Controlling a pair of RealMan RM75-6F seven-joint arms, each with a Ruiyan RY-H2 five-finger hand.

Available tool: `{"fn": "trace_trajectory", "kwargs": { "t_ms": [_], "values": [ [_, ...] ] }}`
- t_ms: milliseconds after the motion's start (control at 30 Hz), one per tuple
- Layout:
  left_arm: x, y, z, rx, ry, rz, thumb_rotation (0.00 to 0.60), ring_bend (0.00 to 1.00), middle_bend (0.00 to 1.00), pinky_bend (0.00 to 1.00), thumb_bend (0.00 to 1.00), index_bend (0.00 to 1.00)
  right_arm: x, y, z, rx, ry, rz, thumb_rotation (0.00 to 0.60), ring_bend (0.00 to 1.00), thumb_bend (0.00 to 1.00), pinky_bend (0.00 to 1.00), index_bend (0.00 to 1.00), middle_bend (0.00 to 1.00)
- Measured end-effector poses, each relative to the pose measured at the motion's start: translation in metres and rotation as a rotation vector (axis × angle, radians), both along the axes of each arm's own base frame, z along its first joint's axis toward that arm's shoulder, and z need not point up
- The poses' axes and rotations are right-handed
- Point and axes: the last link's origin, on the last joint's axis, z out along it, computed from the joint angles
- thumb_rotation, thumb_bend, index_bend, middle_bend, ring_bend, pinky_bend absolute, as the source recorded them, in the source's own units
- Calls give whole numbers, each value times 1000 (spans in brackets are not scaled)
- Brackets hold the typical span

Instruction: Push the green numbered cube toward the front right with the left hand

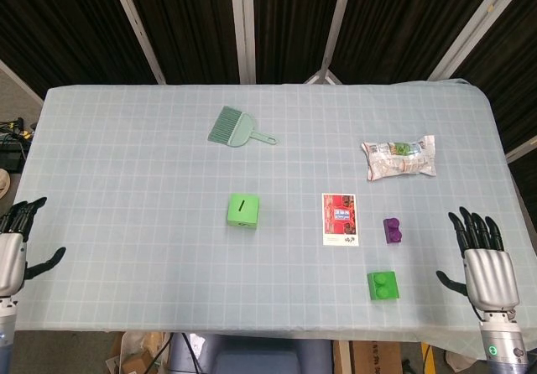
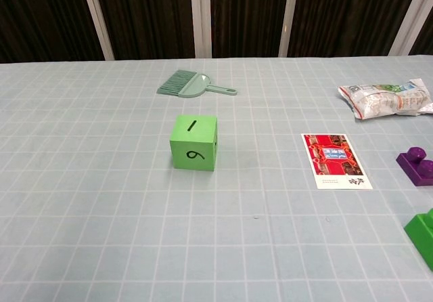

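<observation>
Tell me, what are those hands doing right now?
Left hand and right hand open at the table's near edge. Green numbered cube untouched. Nothing between left hand and cube.

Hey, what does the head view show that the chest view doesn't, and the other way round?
Only the head view shows the left hand and the right hand, both open at the near table edge, far from the green numbered cube. Only the chest view shows the digit on the cube's near face, which reads as a 6 or 9. Both show the cube with a 1 on top, the small brush, the crumpled packet, the red card, the purple brick and the green brick, which the chest view cuts off at its edge.
</observation>
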Motion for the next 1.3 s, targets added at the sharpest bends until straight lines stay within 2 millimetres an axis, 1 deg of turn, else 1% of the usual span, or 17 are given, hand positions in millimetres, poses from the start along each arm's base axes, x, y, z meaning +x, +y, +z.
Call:
{"fn": "trace_trajectory", "kwargs": {
  "t_ms": [67, 133, 200, 267, 333, 433, 567, 633, 733, 833, 867, 967, 1100, 1300],
  "values": [
    [2, 14, 2, -2, 27, 7, 600, 357, 314, 473, 335, 126, 0, 0, 0, 0, -1, 0, 600, 0, 72, 0, 82, 0],
    [8, 29, 4, -7, 53, 3, 600, 452, 409, 568, 397, 132, 1, 0, 0, 1, -1, 1, 600, 0, 72, 0, 82, 0],
    [18, 47, 4, -30, 62, -9, 600, 515, 492, 620, 457, 141, 1, 0, -1, 3, 5, 1, 600, 0, 72, 0, 81, 0],
    [29, 62, 4, -77, 43, -17, 600, 578, 583, 668, 551, 150, 1, -1, -4, 7, 16, -2, 600, 0, 72, 0, 82, 0],
    [38, 75, 3, -135, 20, -13, 600, 629, 658, 695, 640, 160, 1, -2, -6, 11, 26, -6, 600, 0, 72, 0, 82, 0],
    [49, 95, -2, -257, -19, 30, 600, 718, 768, 731, 781, 204, 1, -4, -11, 18, 44, -14, 600, 0, 72, 0, 82, 0],
    [62, 122, -9, -382, -56, 122, 600, 774, 834, 764, 929, 229, 1, -8, -14, 15, 52, -21, 600, 0, 72, 0, 82, 0],
    [71, 133, -11, -410, -71, 157, 600, 782, 841, 769, 968, 234, 1, -8, -14, 10, 54, -24, 600, 0, 71, 0, 82, 0],
    [90, 151, -20, -462, -88, 201, 600, 783, 844, 773, 988, 239, -1, -10, -13, 2, 53, -29, 600, 0, 72, 0, 81, 0],
    [117, 170, -34, -519, -78, 211, 600, 783, 845, 773, 991, 245, -2, -12, -14, 0, 56, -35, 600, 0, 72, 0, 82, 0],
    [128, 177, -41, -539, -72, 208, 600, 783, 845, 773, 993, 249, -3, -12, -15, 1, 58, -37, 600, 0, 72, 0, 82, 0],
    [148, 188, -62, -579, -74, 211, 600, 784, 846, 774, 996, 271, -4, -15, -16, 3, 62, -44, 600, 0, 72, 0, 82, 0],
    [166, 196, -85, -598, -57, 199, 600, 787, 849, 786, 996, 282, -4, -17, -17, 4, 65, -49, 600, 0, 72, 0, 82, 0],
    [181, 200, -105, -550, -38, 180, 600, 793, 853, 799, 993, 302, -5, -17, -17, 2, 67, -55, 600, 0, 71, 0, 82, 0]
  ]
}}
